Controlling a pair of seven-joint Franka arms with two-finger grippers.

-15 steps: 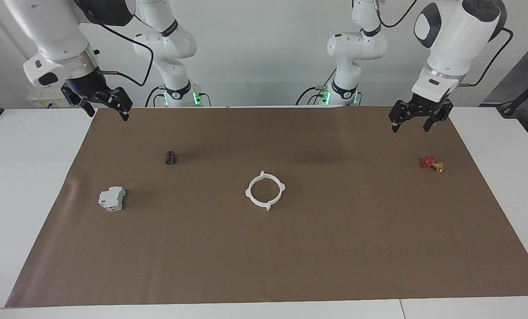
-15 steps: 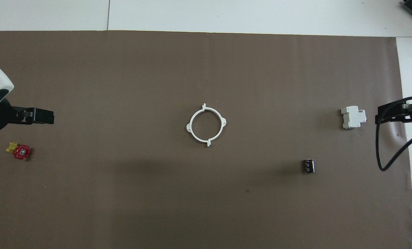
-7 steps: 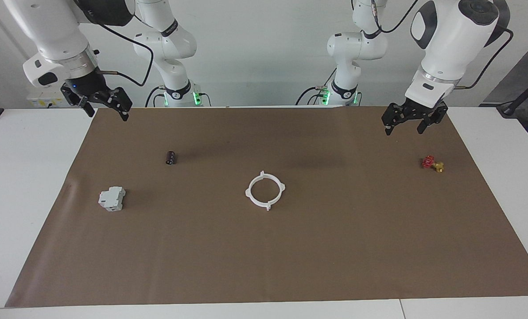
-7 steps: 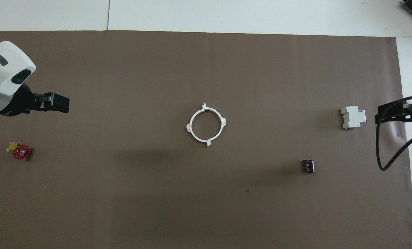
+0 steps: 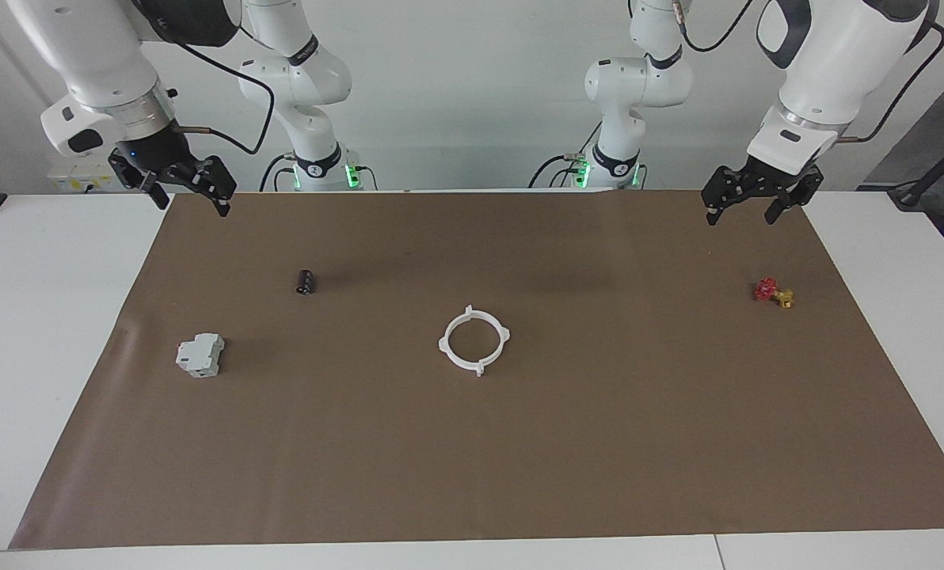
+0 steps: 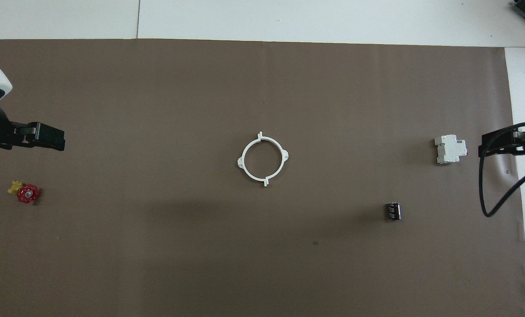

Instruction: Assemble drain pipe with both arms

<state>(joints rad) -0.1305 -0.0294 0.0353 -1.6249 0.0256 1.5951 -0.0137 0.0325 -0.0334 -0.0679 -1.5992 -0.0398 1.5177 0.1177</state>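
Note:
The drain pipe's two white half-rings (image 5: pixel 443 344) lie joined as one flat ring in the middle of the brown mat; the ring also shows in the overhead view (image 6: pixel 241 162). My left gripper (image 5: pixel 740 217) hangs open and empty in the air over the mat's corner at the left arm's end, above the edge nearest the robots; it also shows in the overhead view (image 6: pixel 46 136). My right gripper (image 5: pixel 194 206) hangs open and empty over the mat's corner at the right arm's end; only its tip shows in the overhead view (image 6: pixel 502 147). Both are well apart from the ring.
A red-and-gold valve piece (image 5: pixel 773 292) lies at the left arm's end. A grey-white boxy block (image 5: pixel 200 355) and a small black cylinder (image 5: pixel 306 281) lie at the right arm's end. The brown mat (image 5: pixel 472 475) covers most of the white table.
My left gripper swung a little toward the middle of the table, then back toward its own end and slightly up. The right arm and the ring have not moved.

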